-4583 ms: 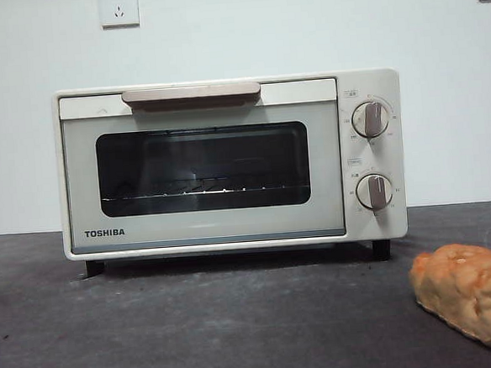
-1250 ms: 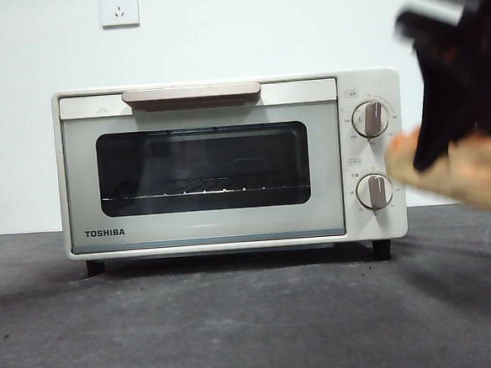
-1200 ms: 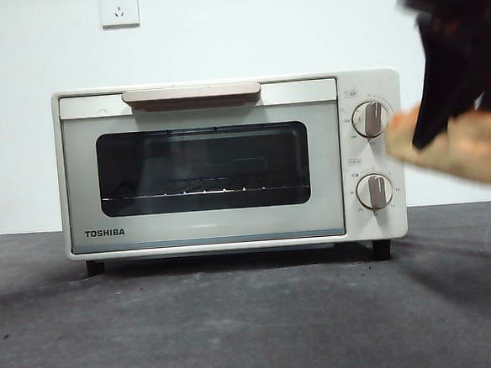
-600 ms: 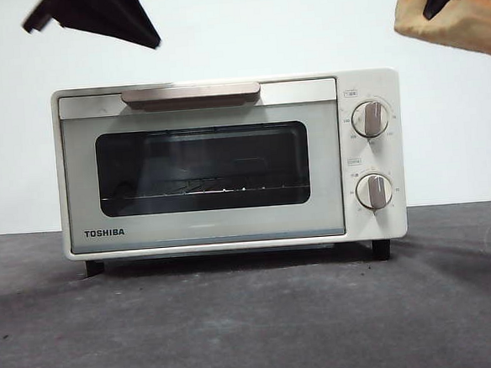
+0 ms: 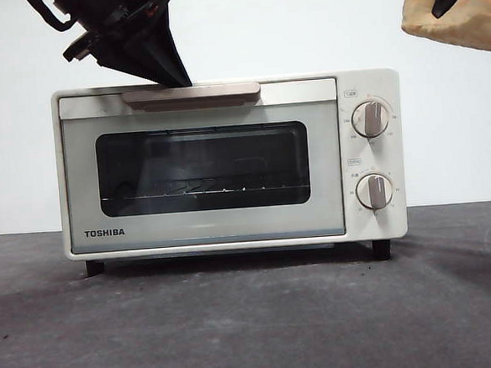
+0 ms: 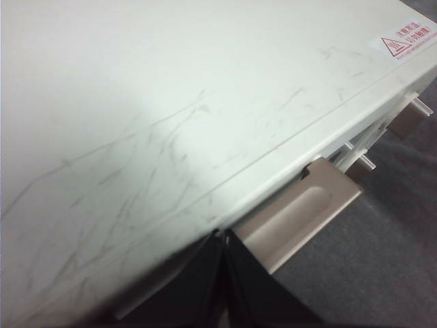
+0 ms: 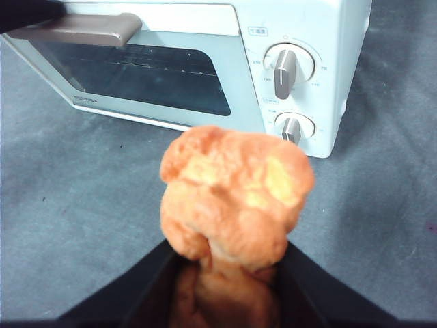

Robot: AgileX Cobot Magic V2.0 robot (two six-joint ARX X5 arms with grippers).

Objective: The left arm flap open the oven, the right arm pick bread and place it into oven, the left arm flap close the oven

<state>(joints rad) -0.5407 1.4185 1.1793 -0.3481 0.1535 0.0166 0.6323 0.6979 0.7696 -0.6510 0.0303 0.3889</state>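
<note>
Black and angular, the left gripper [image 5: 175, 78] comes in from the upper left of the front view, its tapered tip right at the left part of the beige-brown bar handle [image 5: 191, 94]. From its wrist camera the two dark jaws lie pressed together, with only a thin seam between them, tucked against the handle.

Middle of the scene: the cream-white boxy TOSHIBA toaster oven [image 5: 230, 164] stands on the dark grey table [image 5: 255, 318], door shut. Through the dark glass window [image 5: 203, 168] a wire rack shows, and nothing on it can be made out. Two round knobs [image 5: 370, 119] sit stacked on its right panel.

Over to the right, high above the table: the right gripper [image 7: 229, 263] pinches the lumpy golden-orange bun [image 7: 235, 195] between its black jaws, up at the top right corner of the front view [image 5: 457, 13], clear of the oven.
</note>
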